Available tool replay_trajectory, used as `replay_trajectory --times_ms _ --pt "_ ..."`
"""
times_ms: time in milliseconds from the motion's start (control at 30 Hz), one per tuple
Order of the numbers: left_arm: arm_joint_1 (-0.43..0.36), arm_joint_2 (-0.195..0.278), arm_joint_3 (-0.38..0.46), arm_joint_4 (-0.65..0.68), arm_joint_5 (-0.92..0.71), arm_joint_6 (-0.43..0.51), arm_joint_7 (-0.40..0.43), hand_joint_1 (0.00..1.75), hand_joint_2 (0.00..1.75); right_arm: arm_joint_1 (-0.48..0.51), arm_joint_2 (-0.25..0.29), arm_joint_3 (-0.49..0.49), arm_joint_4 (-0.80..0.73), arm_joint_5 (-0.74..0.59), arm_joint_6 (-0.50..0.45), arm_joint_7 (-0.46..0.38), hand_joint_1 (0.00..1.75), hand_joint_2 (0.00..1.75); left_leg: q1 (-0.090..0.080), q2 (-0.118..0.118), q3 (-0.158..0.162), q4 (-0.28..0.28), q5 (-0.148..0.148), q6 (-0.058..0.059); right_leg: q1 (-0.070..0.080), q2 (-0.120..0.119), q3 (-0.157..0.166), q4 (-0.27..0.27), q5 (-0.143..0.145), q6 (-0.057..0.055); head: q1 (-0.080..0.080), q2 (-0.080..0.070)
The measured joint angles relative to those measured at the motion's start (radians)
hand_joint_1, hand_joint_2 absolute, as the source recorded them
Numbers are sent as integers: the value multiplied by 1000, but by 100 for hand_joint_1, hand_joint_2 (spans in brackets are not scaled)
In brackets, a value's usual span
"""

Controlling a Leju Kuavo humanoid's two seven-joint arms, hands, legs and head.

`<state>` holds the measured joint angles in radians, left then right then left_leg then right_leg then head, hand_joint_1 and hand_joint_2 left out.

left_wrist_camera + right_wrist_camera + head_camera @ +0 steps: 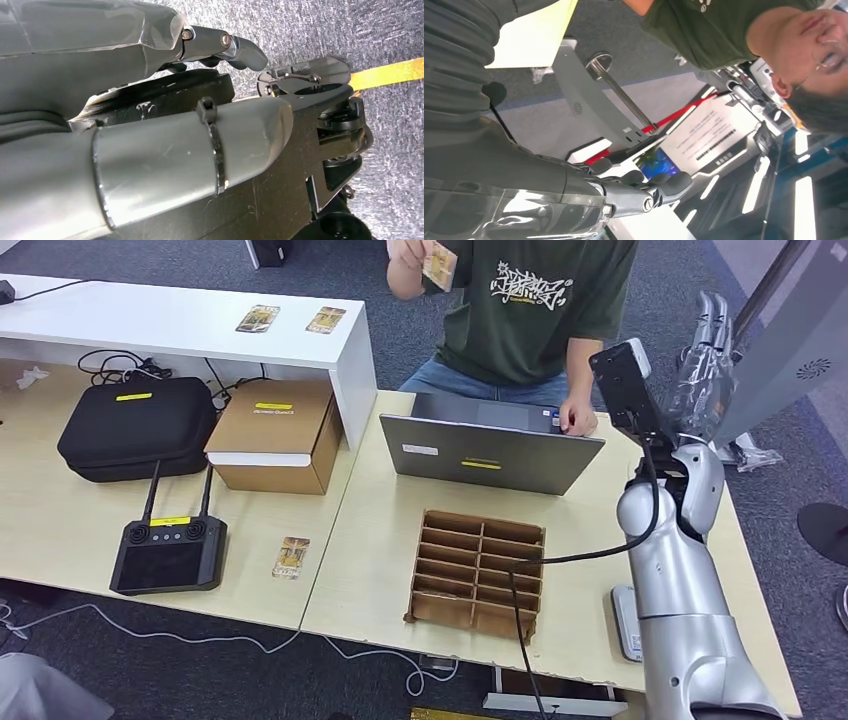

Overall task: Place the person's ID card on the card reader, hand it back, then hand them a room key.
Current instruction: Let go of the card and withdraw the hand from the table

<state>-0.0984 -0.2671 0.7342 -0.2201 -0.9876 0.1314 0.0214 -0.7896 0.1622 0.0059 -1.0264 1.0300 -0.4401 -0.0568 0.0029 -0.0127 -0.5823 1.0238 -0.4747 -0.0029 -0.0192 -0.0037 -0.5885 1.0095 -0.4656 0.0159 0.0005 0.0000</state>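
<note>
Nearest us, our right arm [680, 590] rises over the counter [380, 570] with the right hand [705, 350] lifted at the far right, fingers [659, 187] apart and holding nothing. The person's hand [405, 255] holds a small yellowish patterned card [440, 265] at the far side. We judge a handover is in hand; next we must reach left toward it. Our left hand [220, 45] hangs, fingers open, holding nothing.
</note>
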Motion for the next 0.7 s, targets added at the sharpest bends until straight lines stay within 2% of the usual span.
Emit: replay_trajectory --times_ms 100,333,400,533,700 --pt "0 2 4 0 16 2 -1 0 0 120 -3 0 -138 -21 -12 -28 0 175 0 -2 0 0 0 0 0 -2 0 -1 -1 0 0 0" --pt "7 12 29 0 62 24 -44 0 0 619 -13 -17 -607 -51 -150 -151 0 175 1 -3 0 0 -7 0 0 -3 2 -1 -7 0 0 0" --pt "7 16 41 0 73 33 -57 0 0 728 -13 -18 -699 -32 -172 -170 0 175 1 -2 0 0 -8 -1 0 -2 1 -1 -8 1 0 0" --pt "9 17 59 0 81 56 -65 0 0 879 -6 -14 -832 26 -196 -171 0 175 1 -2 0 0 -8 -1 0 -2 1 -1 -8 1 0 0" --pt "18 4 66 0 83 95 -86 0 0 1011 19 14 -937 96 -249 -145 0 175 1 -1 0 0 -8 -1 1 -2 2 -1 -8 1 0 0"
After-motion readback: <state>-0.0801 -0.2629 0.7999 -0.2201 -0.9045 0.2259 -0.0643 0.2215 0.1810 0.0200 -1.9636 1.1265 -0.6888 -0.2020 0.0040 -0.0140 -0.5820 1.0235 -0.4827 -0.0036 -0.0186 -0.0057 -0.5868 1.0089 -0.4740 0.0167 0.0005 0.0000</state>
